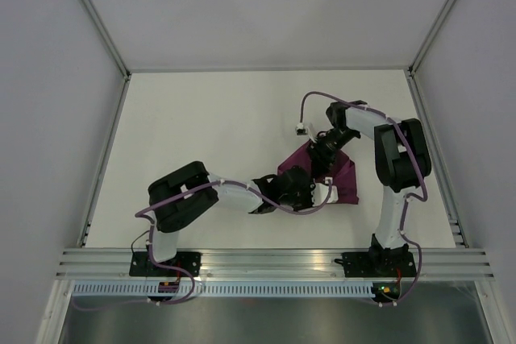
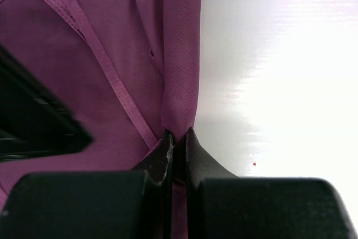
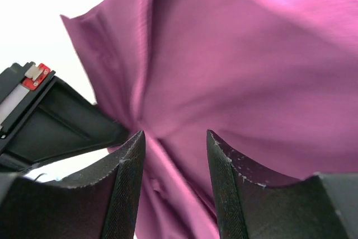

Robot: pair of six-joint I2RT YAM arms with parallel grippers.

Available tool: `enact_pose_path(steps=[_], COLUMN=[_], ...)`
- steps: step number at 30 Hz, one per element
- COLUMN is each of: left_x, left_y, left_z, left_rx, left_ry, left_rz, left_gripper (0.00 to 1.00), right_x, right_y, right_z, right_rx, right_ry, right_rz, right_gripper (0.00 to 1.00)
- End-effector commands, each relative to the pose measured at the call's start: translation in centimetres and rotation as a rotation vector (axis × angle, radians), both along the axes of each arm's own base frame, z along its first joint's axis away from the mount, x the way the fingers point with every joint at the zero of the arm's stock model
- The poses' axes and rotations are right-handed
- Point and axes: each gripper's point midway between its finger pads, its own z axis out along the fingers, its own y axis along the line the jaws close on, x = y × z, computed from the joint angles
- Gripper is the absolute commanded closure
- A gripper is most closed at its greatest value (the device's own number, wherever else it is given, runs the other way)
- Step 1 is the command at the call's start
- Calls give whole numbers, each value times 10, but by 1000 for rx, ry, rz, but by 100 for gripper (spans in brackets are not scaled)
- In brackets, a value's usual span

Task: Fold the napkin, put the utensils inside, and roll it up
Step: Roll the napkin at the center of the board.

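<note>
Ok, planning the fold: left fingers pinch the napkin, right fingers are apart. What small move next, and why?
Probably draw the left gripper sideways to lay its pinched fold of the napkin flat. The right gripper is open over the cloth, holding nothing, so only the left controls it.

**A:** What does the napkin (image 1: 345,179) look like?

**B:** Plum-purple cloth, thin and soft, with a faint satin sheen; a narrow stitched hem runs along its edges.

**A:** Where does it lie?

**B:** On the table (image 1: 201,134), right of the table's middle and toward its near edge.

**A:** Spread flat?

**B:** No; it is bunched and creased, with loose folds crossing one another; a hemmed edge lies doubled over the layer beneath; one narrow ridge of cloth is gathered and pinched between the closed fingers of the left gripper (image 2: 178,138); creases fan out from that pinch; one pointed corner sticks out free.
</note>
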Motion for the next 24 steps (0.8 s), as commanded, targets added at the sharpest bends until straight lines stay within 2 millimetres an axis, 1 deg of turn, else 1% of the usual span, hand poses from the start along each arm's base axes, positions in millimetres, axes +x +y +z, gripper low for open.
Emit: enact_pose_path(steps=[1,2,3,4,6,7,8,9,11,12,13,14,15,16,18,19,20,21,22,23,24], left_x=[-55,-58,-57,-56,-56,-55,-56,-56,-57,-57,-56,-57,-55,-55,-50,-54,-54,-52,-54,-55,-55], left_y=[54,54,54,55,58,58,60,60,61,64,65,65,70,71,70,79,76,78,81,79,80], left_z=[-77,-79,-79,-80,-83,-84,-86,-86,-88,-90,-91,-91,-96,-97,-98,-105,-103,-104,-107,-106,-107], left_rx=[243,243,242,245,258,262,270,272,275,284,283,283,298,305,301,343,340,343,361,359,362], left_ry=[340,363,373,382,409,418,440,451,477,493,505,530,552,564,594,624,645,659,684,702,713], left_rz=[-2,-1,4,10,23,31,40,43,55,65,73,78,95,104,123,137,138,146,158,152,156], left_gripper=[98,98,98,98,98,98,98,98,98,98,98,98,98,98,98,98,98,98,98,98,98], right_x=[46,48,55,60,68,71,79,79,86,89,89,89,87,87,79,72,68,63,52,50,47], right_y=[0,-3,-5,-14,-21,-31,-42,-41,-61,-72,-77,-82,-84,-93,-100,-101,-102,-103,-103,-104,-105], right_z=[22,24,30,32,40,41,49,52,59,66,69,74,81,84,90,88,89,96,88,98,98], right_rx=[70,71,79,81,90,91,100,109,121,141,149,161,184,191,199,200,199,195,182,178,170], right_ry=[-165,-163,-193,-202,-231,-238,-272,-279,-297,-313,-318,-318,-323,-334,-336,-352,-358,-401,-401,-475,-506], right_rz=[-122,-153,-171,-206,-263,-302,-345,-353,-427,-460,-473,-488,-491,-503,-506,-483,-477,-462,-452,-437,-434], right_gripper=[46,46,46,46,46,46,45,45,45,44,44,44,44,44,44,44,44,44,44,44,44])
